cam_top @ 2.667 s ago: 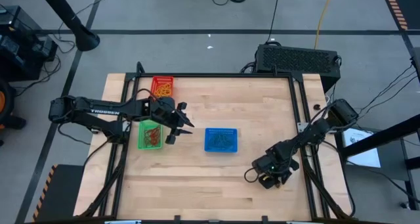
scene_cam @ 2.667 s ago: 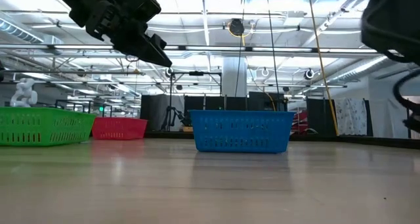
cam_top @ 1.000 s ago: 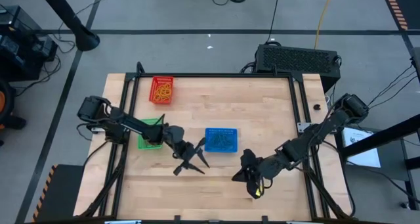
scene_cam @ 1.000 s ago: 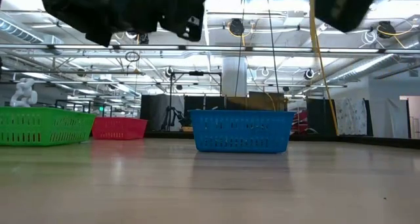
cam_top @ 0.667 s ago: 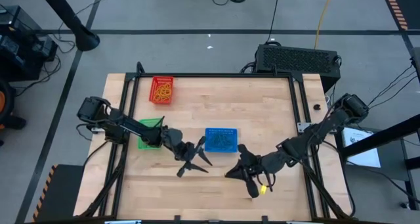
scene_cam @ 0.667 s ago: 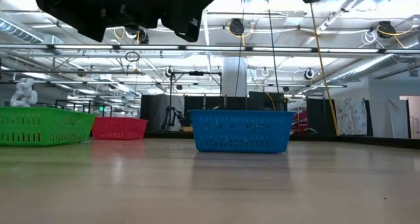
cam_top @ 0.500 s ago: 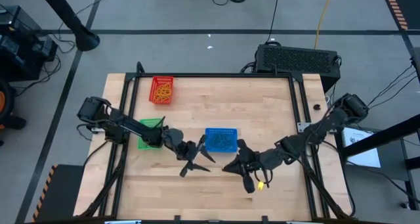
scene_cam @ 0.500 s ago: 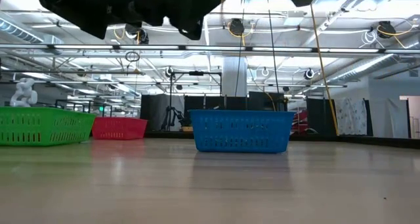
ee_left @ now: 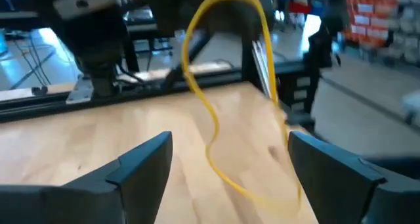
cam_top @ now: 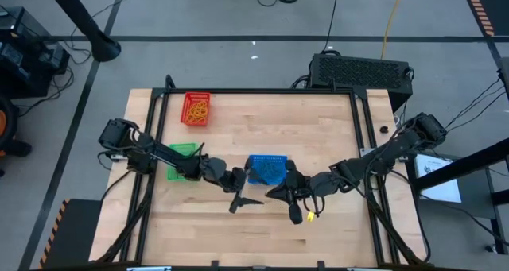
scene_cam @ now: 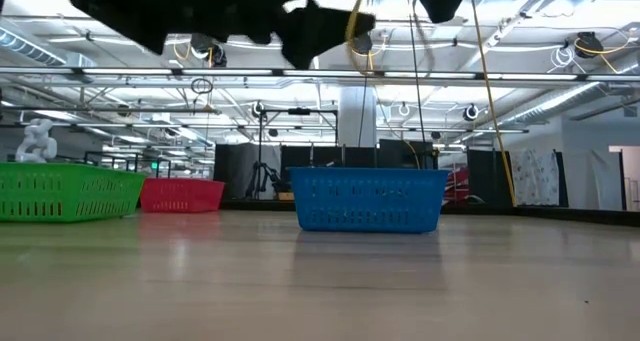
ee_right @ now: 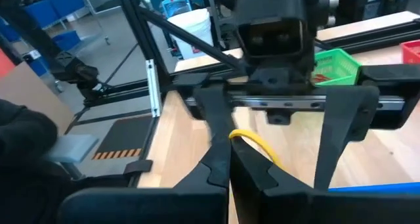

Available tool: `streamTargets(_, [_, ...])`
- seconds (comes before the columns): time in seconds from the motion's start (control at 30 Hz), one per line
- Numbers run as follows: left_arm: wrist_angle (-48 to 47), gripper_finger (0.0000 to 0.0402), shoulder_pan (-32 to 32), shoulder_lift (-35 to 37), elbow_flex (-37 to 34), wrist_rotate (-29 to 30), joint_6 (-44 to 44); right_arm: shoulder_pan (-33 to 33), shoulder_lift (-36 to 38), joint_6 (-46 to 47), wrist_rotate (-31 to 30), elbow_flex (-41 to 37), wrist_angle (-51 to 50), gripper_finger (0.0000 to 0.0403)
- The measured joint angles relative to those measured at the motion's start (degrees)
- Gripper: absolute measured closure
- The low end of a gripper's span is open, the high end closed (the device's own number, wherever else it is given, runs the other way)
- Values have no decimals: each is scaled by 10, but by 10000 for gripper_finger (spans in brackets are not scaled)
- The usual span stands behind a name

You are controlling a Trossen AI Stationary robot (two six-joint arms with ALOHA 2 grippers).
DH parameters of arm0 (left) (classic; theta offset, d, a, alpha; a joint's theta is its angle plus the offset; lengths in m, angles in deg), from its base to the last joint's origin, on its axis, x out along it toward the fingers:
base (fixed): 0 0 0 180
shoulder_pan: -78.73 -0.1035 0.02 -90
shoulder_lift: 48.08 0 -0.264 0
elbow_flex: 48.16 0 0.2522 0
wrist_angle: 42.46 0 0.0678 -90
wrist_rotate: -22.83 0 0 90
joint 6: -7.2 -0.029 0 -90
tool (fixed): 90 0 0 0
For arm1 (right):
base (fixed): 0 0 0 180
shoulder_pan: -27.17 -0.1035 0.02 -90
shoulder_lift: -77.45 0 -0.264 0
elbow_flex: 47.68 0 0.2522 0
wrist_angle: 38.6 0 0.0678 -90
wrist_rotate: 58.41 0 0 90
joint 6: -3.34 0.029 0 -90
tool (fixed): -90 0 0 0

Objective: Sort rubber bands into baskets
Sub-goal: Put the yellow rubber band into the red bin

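My right gripper hangs above the table's middle, near the blue basket, shut on a yellow rubber band. My left gripper faces it, open, and the band's loop hangs between its two fingers. The green basket stands at the left with rubber bands in it. The red basket stands at the far left with yellow bands in it. My right gripper pinches one end of the yellow band between its two shut fingers. They come nearly level from the table's right. The loop juts out past the fingertips and droops, clear of the table. My left gripper: one strand runs close by a finger; whether they touch, I cannot tell.
The blue basket stands just beyond both grippers, with the green basket and the red basket farther left. Black frame rails run along the table's sides. Bare wood lies toward the near edge.
My right gripper has carried the yellow band toward the table's left and far side, up to my left gripper, rolling as it went. My left gripper has turned to face it and shifted slightly right, so the loop now hangs between its fingers.
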Motion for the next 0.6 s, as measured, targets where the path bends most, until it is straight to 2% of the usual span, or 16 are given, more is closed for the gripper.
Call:
streamTargets(0.17, [5,91,-1,-25,33,6,17,16,0,0,0,0,-3,402])
streamTargets(0.37, [1,100,-1,-41,39,6,12,22,0,-1,0,0,-12,402])
streamTargets(0.47, [1,132,-2,-41,39,17,11,21,0,-2,0,0,-12,402])
streamTargets(0.6, [-1,210,-3,-41,39,34,11,21,0,-2,0,0,-13,402])
